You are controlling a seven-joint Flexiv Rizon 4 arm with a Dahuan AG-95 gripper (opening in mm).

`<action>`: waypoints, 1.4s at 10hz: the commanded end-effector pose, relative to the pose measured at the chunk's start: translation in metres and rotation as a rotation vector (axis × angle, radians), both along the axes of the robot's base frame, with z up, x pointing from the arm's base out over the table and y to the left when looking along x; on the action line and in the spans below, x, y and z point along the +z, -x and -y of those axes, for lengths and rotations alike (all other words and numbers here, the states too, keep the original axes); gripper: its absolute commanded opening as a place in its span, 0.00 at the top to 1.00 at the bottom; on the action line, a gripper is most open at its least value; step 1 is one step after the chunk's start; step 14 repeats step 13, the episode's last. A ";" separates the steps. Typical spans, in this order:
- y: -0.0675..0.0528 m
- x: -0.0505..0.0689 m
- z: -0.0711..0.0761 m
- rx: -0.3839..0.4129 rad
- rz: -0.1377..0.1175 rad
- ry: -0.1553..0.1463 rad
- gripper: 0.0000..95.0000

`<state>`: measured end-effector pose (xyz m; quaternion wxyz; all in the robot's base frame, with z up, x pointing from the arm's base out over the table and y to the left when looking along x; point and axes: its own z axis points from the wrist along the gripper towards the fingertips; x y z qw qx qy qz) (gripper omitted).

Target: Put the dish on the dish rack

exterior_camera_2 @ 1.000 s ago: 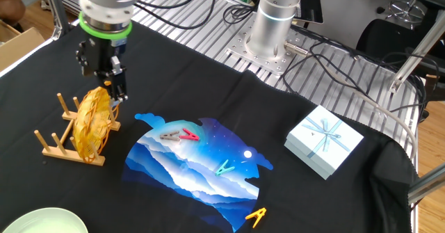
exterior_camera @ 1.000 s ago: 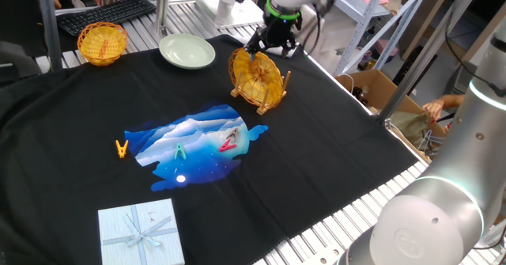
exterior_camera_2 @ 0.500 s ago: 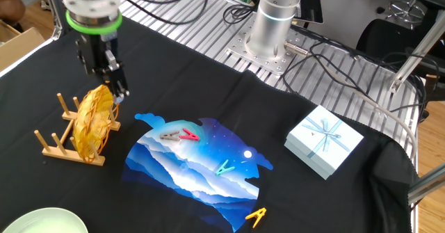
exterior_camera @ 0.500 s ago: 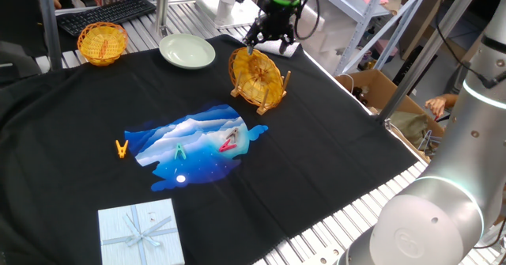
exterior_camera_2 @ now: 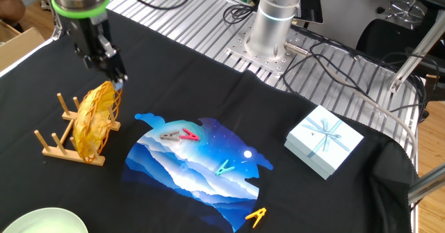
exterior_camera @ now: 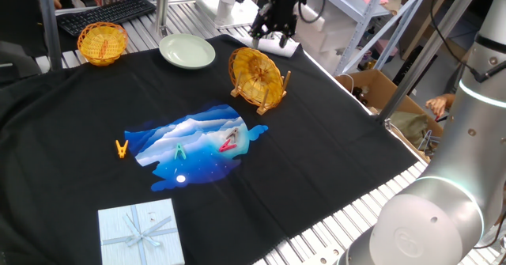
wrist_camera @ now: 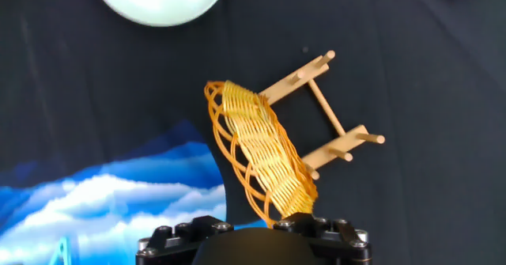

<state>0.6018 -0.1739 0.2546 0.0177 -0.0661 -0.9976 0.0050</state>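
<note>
The golden woven dish [exterior_camera: 257, 77] stands on edge between the pegs of the small wooden dish rack [exterior_camera: 284, 85] at the far side of the black cloth. It also shows in the other fixed view [exterior_camera_2: 94, 118] on the rack [exterior_camera_2: 66, 152], and in the hand view [wrist_camera: 261, 154] leaning in the rack [wrist_camera: 332, 111]. My gripper [exterior_camera: 269, 37] hangs above the dish's top edge, apart from it, fingers spread and empty. In the other fixed view the gripper [exterior_camera_2: 113, 69] sits just above the dish's rim.
A pale green plate [exterior_camera: 187, 50] and a small yellow basket [exterior_camera: 103, 42] sit at the back. A blue printed mat [exterior_camera: 198, 145] carries clothes pegs, and an orange peg [exterior_camera: 121, 148] lies beside it. A gift box [exterior_camera: 141, 232] is in front, and a cardboard box [exterior_camera: 371, 87] stands off the table.
My gripper has risen straight up and away from the dish. The dish stays standing in the rack, unmoved.
</note>
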 end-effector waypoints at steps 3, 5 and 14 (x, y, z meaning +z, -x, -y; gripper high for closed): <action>0.019 0.013 0.004 0.194 -0.023 0.001 1.00; 0.029 0.012 0.007 0.259 -0.018 0.027 1.00; 0.036 -0.001 0.027 0.375 -0.016 0.029 1.00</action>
